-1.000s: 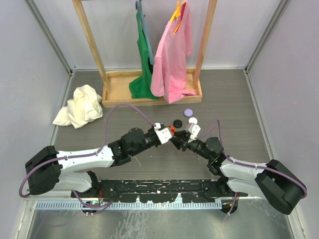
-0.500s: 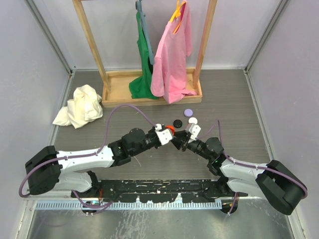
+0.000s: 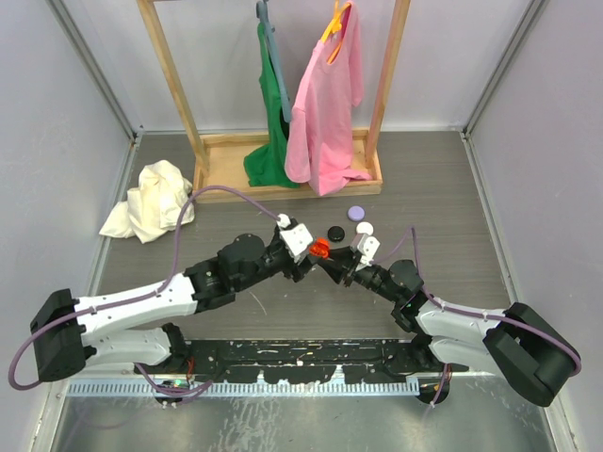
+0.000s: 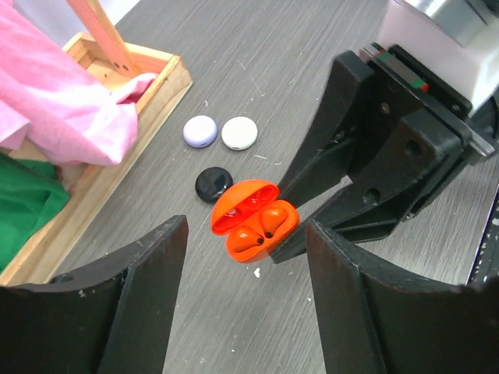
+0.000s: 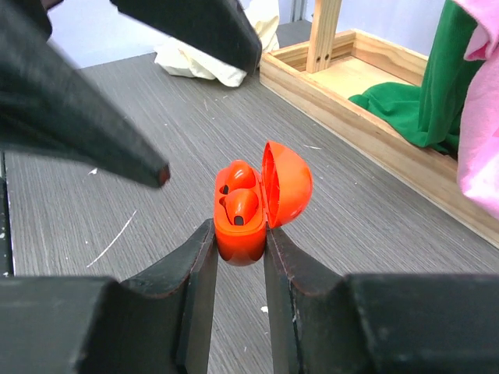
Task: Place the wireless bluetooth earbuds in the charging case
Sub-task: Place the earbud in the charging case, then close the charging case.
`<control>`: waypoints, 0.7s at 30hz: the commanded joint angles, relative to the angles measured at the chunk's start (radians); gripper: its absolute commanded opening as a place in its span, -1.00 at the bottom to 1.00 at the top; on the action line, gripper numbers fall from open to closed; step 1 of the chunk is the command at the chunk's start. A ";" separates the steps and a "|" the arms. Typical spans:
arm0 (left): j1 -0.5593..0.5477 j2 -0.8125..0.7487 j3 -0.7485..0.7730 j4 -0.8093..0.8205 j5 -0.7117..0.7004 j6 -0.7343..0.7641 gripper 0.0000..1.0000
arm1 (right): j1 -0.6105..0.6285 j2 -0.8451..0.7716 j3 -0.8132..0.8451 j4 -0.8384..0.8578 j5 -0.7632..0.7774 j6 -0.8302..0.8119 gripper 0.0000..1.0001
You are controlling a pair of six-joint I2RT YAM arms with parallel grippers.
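Observation:
The orange charging case [image 5: 243,234] hangs well above the table with its lid [image 5: 287,183] swung open. My right gripper [image 5: 238,231] is shut on the case's lower body. Two orange earbuds [image 5: 240,176] [image 5: 242,206] sit in its wells, also visible in the left wrist view as one earbud [image 4: 248,240] beside the other earbud [image 4: 274,220]. My left gripper [image 4: 248,227] is open, holds nothing, and stands a short way back from the case [image 4: 253,222]. From above, the case [image 3: 320,249] lies between the left gripper [image 3: 307,254] and the right gripper [image 3: 330,260].
Three small discs lie just beyond the case: purple [image 3: 355,213], white [image 3: 364,228], black [image 3: 334,233]. A wooden rack base [image 3: 219,175] with a pink shirt [image 3: 328,104] and a green garment [image 3: 273,141] stands behind. A crumpled white cloth [image 3: 151,201] lies far left.
My left gripper has opened and drawn back up and to the left, away from the case. The right gripper and the case have not moved.

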 commanded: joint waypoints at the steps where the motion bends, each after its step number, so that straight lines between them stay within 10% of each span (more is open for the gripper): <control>1: 0.063 -0.060 0.089 -0.155 0.015 -0.189 0.31 | 0.004 0.006 0.024 0.090 -0.041 -0.009 -0.98; 11: 0.335 -0.048 0.126 -0.227 0.540 -0.484 0.41 | 0.004 0.012 0.027 0.124 -0.141 0.008 -0.98; 21: 0.382 0.071 0.141 -0.135 0.710 -0.613 0.40 | 0.004 0.024 0.030 0.158 -0.217 0.032 -0.98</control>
